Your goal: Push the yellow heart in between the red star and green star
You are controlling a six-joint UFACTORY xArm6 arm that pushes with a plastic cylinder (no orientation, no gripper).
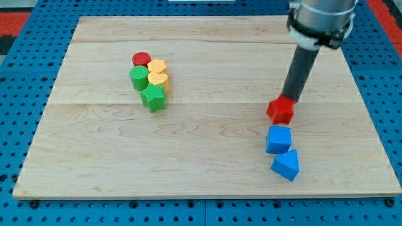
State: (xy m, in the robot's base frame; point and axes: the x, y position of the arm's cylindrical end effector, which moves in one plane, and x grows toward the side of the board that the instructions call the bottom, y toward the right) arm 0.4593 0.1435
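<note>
The yellow heart (pixel 159 80) lies in a cluster at the view's upper left, touching the green star (pixel 153 98) just below it. The red star (pixel 281 110) lies far off at the view's right of centre. My tip (pixel 291 98) rests against the red star's upper right side, with the dark rod rising toward the view's top right.
In the cluster, a red cylinder (pixel 141 59), a yellow hexagon (pixel 156 66) and a green cylinder (pixel 139 78) crowd the yellow heart. A blue cube (pixel 279 139) and a blue triangle (pixel 286 165) lie just below the red star. The wooden board (pixel 207 169) has blue pegboard around it.
</note>
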